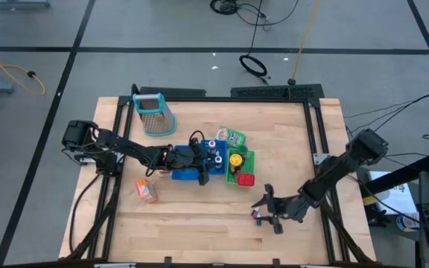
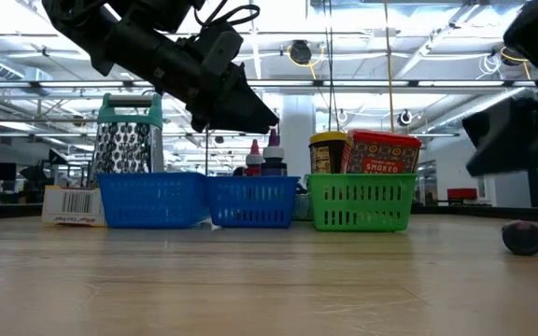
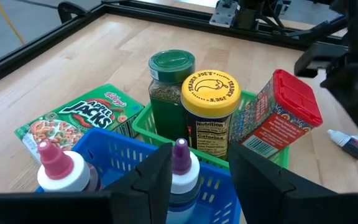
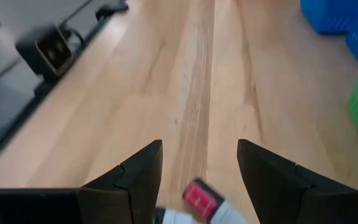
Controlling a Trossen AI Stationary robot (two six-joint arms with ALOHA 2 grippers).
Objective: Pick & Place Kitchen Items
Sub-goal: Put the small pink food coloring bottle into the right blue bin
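1. At mid-table, blue basket point(image 1: 187, 174) and green basket point(image 1: 250, 158) stand side by side, touching.
2. Green basket holds a yellow-lidded jar point(image 3: 209, 104), a green-lidded jar point(image 3: 169, 86) and a red-lidded container point(image 3: 278, 117) — the jars upright, the container leaning.
3. Blue basket holds two tiny bottles: purple-capped bottle point(image 3: 181, 176) and pink-capped bottle point(image 3: 59, 175), upright.
4. Left gripper point(image 1: 202, 162) hangs over the blue basket, jaws apart, the purple-capped bottle between them in the left wrist view; no contact visible.
5. Apple Jacks box point(image 3: 74, 121) lies flat on the table just beside the green basket.
6. Orange packet point(image 1: 147, 190) lies on the table near the blue basket's left end.
7. Metal grater point(image 1: 154, 114) with teal handle stands behind the baskets.
8. Right gripper point(image 1: 268, 208) sits low over the table's front right, jaws apart — small white-capped bottles lie on the wood between them.
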